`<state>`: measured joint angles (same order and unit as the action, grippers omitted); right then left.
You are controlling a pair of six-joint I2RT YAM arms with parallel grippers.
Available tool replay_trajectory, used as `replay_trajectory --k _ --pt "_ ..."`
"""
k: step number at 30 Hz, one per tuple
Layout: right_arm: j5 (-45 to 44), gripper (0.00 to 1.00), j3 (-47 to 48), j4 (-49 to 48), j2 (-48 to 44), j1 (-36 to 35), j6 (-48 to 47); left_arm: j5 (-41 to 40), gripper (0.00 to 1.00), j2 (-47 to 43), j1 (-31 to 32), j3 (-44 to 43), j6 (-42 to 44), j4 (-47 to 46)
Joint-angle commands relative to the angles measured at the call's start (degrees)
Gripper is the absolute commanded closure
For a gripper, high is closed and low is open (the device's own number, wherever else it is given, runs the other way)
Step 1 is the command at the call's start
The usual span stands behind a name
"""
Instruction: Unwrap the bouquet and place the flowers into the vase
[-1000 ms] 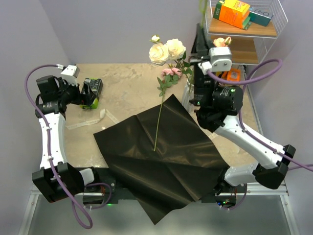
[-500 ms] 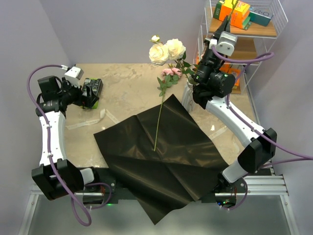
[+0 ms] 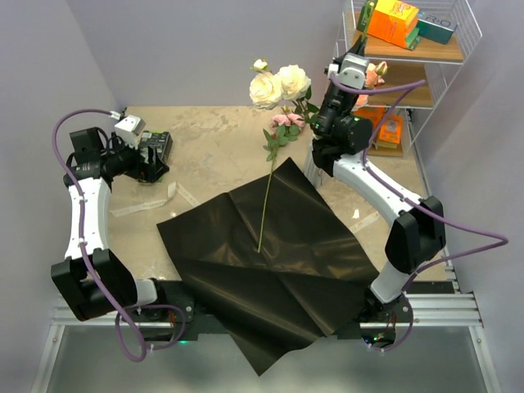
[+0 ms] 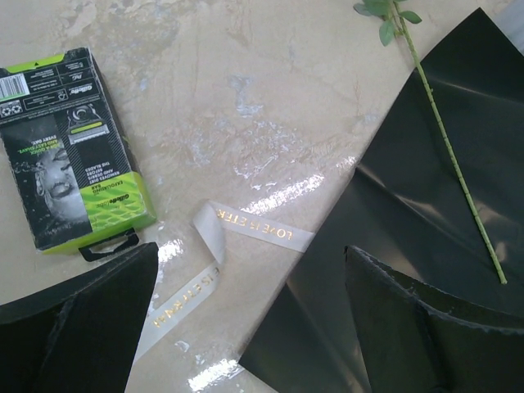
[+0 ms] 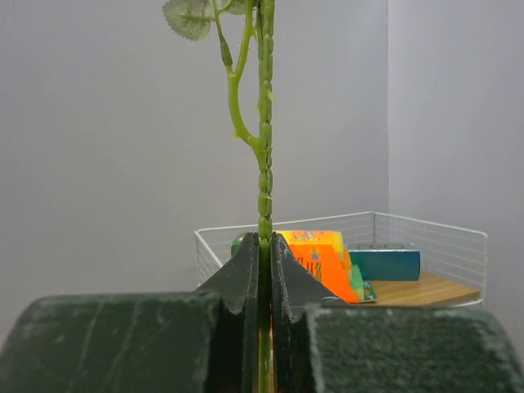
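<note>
Flowers [image 3: 280,83]: one stem [image 3: 264,209] on black paper [image 3: 311,254], one stem [image 5: 264,164] in right gripper [image 5: 264,242].

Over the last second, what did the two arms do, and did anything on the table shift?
The right arm moved, carrying the right gripper down and back beside the shelf, still shut on a rose stem. The left gripper stayed open and barely shifted near the box. Nothing was picked up or let go. The black paper, the loose stem on it, the ribbon and the cream roses stayed put.
</note>
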<state>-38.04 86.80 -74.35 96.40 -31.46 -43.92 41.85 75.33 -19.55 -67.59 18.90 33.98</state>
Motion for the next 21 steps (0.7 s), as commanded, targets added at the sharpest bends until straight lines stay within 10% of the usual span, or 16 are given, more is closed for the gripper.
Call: replay_trajectory --k 1,13,21 --pt "-0.98 1.0 -0.58 -14.68 0.98 0.35 0.33 1.92 0.01 0.43 -0.49 -1.93 1.76 -0.75" --pt "-4.4 1.0 -4.44 -16.36 2.39 0.44 0.5 1.57 0.01 0.87 -0.49 -1.23 2.11 -0.84" --pt "-9.15 0.88 -11.56 0.95 -6.65 -0.35 10.52 2.28 0.01 0.7 -0.58 -1.22 1.06 -0.93"
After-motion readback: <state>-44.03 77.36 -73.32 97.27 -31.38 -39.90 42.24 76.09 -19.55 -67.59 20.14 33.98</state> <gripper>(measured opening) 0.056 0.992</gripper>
